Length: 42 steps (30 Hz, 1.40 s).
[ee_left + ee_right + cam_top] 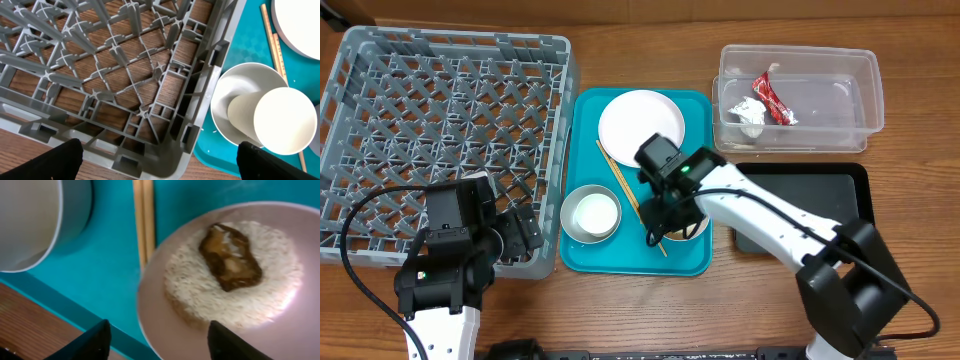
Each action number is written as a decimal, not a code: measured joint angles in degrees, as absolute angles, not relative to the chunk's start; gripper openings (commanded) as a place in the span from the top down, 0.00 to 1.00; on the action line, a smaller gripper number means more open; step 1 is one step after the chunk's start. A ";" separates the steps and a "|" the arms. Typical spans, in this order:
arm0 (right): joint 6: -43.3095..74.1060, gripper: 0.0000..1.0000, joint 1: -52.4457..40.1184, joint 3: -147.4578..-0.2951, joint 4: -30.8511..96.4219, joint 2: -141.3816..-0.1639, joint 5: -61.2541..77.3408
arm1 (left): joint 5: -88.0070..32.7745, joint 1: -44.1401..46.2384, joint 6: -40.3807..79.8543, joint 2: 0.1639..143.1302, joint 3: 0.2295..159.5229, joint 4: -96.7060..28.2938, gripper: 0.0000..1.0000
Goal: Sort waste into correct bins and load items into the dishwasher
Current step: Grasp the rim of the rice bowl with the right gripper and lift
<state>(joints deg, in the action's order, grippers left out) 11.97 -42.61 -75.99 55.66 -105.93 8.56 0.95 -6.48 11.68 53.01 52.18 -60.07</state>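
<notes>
My right gripper (160,347) hangs open over the near rim of the small white bowl (165,325), one finger over the teal tray and the other over the bowl. Loose white rice (260,295) lies in the bowl, with a brown food lump (230,256) on top. Wooden chopsticks (143,225) lie beside it. Left of them, a white cup (593,212) sits in the grey metal bowl (572,228). The large plate (640,125) is behind. My left gripper (160,165) is open at the dishwasher rack's (440,130) front right corner. The wrapper (772,98) and tissue (750,115) lie in the clear tub (840,70).
The teal tray (695,115) holds the plate, bowls and chopsticks between the rack and the bins. A shallow black tray (820,190) lies in front of the clear tub, partly under my right arm. Bare wooden table runs along the front edge.
</notes>
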 measured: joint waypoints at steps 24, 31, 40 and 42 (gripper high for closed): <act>11.79 0.80 -45.52 -70.35 49.23 -105.93 5.96 | 0.95 -6.48 11.68 53.01 52.18 -60.23 0.00; 11.77 0.96 -45.52 -70.13 49.15 -105.84 5.02 | 0.95 -6.48 11.68 52.99 52.18 -60.23 0.00; 14.04 0.96 -45.89 -75.16 56.40 -105.47 0.89 | 0.95 -6.48 11.68 52.99 52.18 -60.23 0.00; 15.51 0.96 -45.82 -76.75 57.91 -105.34 -0.58 | 0.95 -6.48 11.68 53.01 52.18 -60.23 0.00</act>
<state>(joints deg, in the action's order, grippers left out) 15.51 -45.82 -76.75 57.91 -105.34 -0.58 0.95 -6.48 11.68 53.01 52.18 -60.23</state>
